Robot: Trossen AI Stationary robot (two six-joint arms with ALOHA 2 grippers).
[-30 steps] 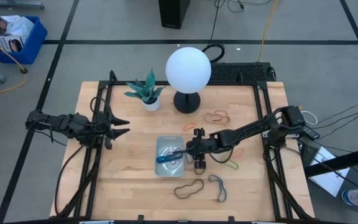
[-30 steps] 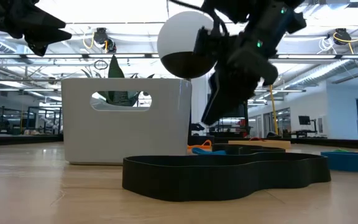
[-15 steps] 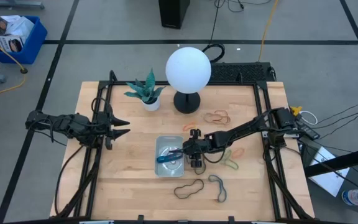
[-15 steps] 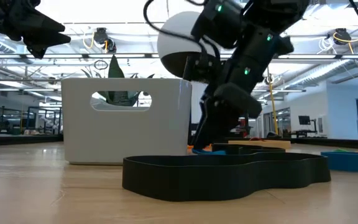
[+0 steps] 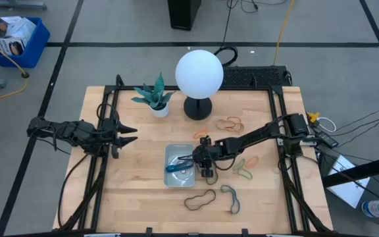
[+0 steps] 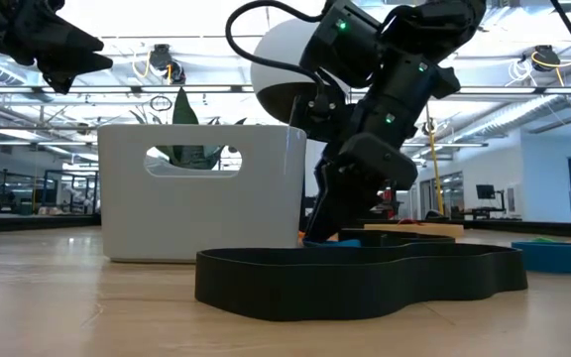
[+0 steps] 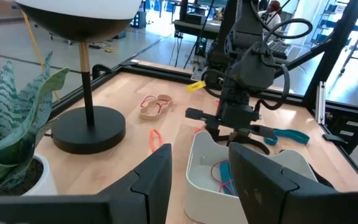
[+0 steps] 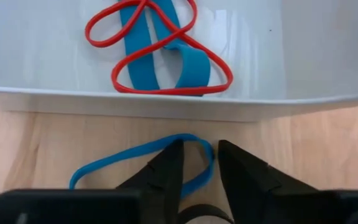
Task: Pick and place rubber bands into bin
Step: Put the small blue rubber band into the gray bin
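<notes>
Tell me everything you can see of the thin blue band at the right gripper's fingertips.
The thin blue rubber band is a narrow, floppy bright-blue loop lying flat on the wooden table, just outside the bin wall, not in it. Its far end curves around the tips of the right gripper, whose two dark fingers stand slightly apart, one tip inside the loop; the near end runs out of sight under the gripper. Inside the bin lie a wide blue band and a red band.
</notes>
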